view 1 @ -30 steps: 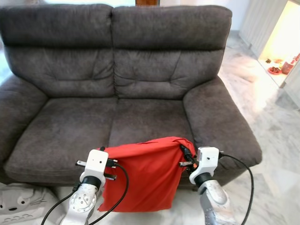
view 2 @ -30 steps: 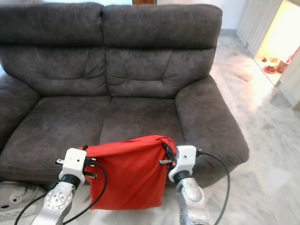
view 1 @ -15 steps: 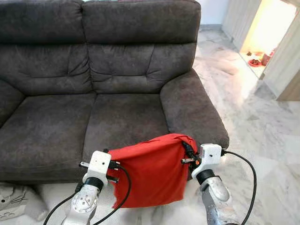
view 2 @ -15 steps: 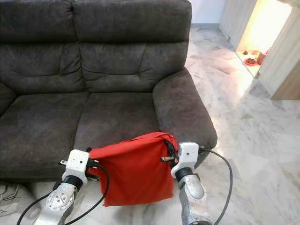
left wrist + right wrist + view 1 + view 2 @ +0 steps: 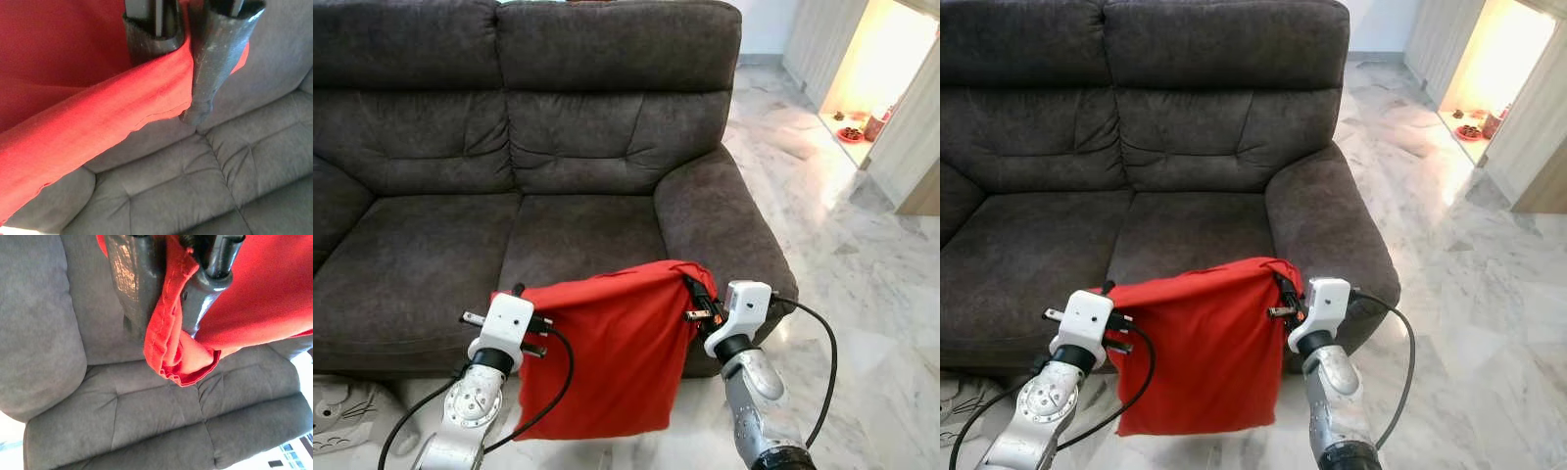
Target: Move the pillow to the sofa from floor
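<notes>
A red pillow (image 5: 607,352) hangs limp between my two arms, in front of the dark grey sofa (image 5: 578,225) and over its front edge. My left gripper (image 5: 516,294) is shut on the pillow's upper left corner. My right gripper (image 5: 693,289) is shut on the upper right corner. In the left wrist view the red cloth (image 5: 98,117) is pinched between the black fingers (image 5: 215,58). In the right wrist view a folded red hem (image 5: 171,342) is clamped between the fingers (image 5: 132,284). The pillow's lower edge hangs close above the floor.
The sofa's right armrest (image 5: 720,230) stands just beyond my right gripper. Marble floor (image 5: 862,294) stretches to the right toward a bright doorway (image 5: 881,78). A pale object (image 5: 337,416) lies on the floor at lower left.
The camera has swung from view to view, so the sofa shifted in frame. Both grippers still hold the pillow's top corners, and it now hangs a little higher against the seat front.
</notes>
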Controlling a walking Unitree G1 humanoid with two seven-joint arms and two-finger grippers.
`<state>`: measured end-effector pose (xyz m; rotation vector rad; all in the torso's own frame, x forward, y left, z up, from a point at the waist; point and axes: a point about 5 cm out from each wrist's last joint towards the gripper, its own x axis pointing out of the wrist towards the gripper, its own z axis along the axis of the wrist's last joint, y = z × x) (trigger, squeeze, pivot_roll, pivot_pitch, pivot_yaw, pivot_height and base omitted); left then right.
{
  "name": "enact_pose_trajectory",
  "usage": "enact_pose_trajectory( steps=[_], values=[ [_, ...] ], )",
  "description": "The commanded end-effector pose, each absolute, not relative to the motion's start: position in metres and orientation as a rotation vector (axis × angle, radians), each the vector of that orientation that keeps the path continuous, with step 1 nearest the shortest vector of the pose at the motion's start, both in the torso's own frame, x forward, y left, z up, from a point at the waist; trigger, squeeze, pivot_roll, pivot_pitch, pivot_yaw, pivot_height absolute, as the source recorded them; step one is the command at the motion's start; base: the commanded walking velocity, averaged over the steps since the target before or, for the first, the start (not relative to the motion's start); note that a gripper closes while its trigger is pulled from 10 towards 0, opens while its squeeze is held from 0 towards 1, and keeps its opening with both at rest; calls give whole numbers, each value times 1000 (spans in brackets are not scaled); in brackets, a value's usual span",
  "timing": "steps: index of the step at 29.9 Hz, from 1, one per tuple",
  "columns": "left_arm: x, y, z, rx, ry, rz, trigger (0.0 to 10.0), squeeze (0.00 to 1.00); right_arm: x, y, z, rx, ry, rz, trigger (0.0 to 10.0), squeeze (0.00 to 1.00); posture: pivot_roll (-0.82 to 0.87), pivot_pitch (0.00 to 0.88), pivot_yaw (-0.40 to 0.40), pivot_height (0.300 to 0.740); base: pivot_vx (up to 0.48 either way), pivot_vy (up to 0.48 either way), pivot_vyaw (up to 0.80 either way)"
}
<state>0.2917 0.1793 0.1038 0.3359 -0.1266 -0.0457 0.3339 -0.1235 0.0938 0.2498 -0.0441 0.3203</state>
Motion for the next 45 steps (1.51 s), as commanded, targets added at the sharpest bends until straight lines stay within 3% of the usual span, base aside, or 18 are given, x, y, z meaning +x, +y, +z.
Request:
enact_pose_trajectory(
  steps=[1, 19, 45],
  values=[
    [294, 178, 120, 338, -193, -40, 10000, 0, 343, -126, 123, 248, -170, 315, 10000, 0, 107, 115, 12, 740, 0, 0, 0],
    [289, 191, 147, 358, -265, 36, 10000, 0, 346, -124, 157, 244, -317, 347, 10000, 0, 114, 118, 12, 740, 0, 0, 0],
    [296, 198, 194, 403, -398, 70, 10000, 0, 348, -118, 194, 232, -448, 370, 10000, 0, 116, 106, 18, 740, 304, 0, 0]
  ],
)
